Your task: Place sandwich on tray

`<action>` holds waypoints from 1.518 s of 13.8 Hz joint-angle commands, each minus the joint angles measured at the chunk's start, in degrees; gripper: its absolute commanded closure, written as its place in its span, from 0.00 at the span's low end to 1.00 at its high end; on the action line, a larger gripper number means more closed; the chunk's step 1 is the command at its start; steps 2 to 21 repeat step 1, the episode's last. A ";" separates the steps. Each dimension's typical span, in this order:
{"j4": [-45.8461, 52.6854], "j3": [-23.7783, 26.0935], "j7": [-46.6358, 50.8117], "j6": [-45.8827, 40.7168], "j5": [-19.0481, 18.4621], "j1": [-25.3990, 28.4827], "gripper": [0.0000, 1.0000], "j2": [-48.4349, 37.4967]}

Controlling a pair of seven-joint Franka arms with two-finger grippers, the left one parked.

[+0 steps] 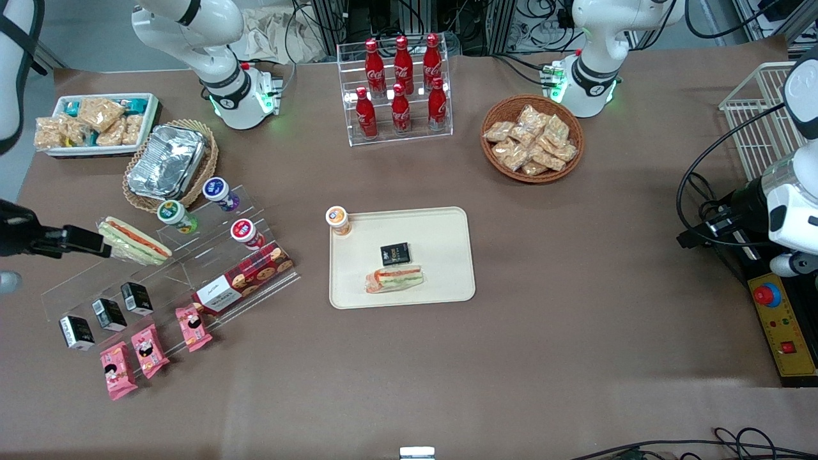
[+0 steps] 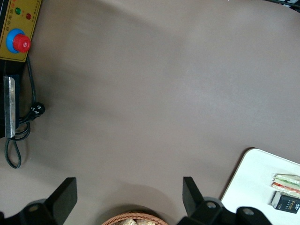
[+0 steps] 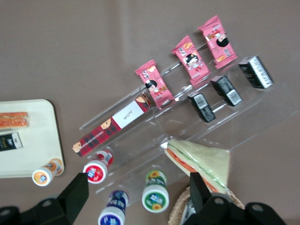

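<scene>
The sandwich, clear-wrapped with thin red and green layers, lies flat on the cream tray, near the tray's edge closest to the front camera. The right wrist view also shows the sandwich on the tray, and the left wrist view shows the sandwich and the tray too. My gripper hangs open and holds nothing. It is well away from the tray, toward the working arm's end of the table, above the clear display stand. In the right wrist view the gripper frames small bottles far below.
A second wrapped sandwich with a broad red stripe rests on the stand beside my gripper. A black carton and a small bottle share the tray. A foil container, cola rack, snack basket and white bin stand farther from the camera.
</scene>
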 commanded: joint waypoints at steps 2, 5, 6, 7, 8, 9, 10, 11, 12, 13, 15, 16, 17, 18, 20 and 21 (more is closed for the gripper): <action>0.67 0.85 -1.14 -3.00 -2.02 -0.26 0.04 -2.57; 0.67 0.85 -1.14 -3.00 -2.02 -0.26 0.04 -2.57; 0.67 0.85 -1.14 -3.00 -2.02 -0.26 0.04 -2.57; 0.67 0.85 -1.14 -3.00 -2.02 -0.26 0.04 -2.57; 0.67 0.85 -1.14 -3.00 -2.02 -0.26 0.04 -2.57; 0.67 0.85 -1.14 -3.00 -2.02 -0.26 0.04 -2.57; 0.67 0.85 -1.14 -3.00 -2.02 -0.26 0.04 -2.57; 0.67 0.85 -1.14 -3.00 -2.02 -0.26 0.04 -2.57; 0.67 0.85 -1.14 -3.00 -2.02 -0.26 0.04 -2.57; 0.67 0.85 -1.14 -3.00 -2.02 -0.26 0.04 -2.57; 0.67 0.85 -1.14 -3.00 -2.02 -0.26 0.04 -2.57; 0.67 0.85 -1.14 -3.00 -2.02 -0.26 0.04 -2.57; 0.67 0.85 -1.14 -3.00 -2.02 -0.26 0.04 -2.57; 0.67 0.85 -1.14 -3.00 -2.02 -0.26 0.04 -2.57; 0.67 0.85 -1.14 -3.00 -2.02 -0.26 0.04 -2.57; 0.67 0.85 -1.14 -3.00 -2.02 -0.26 0.04 -2.57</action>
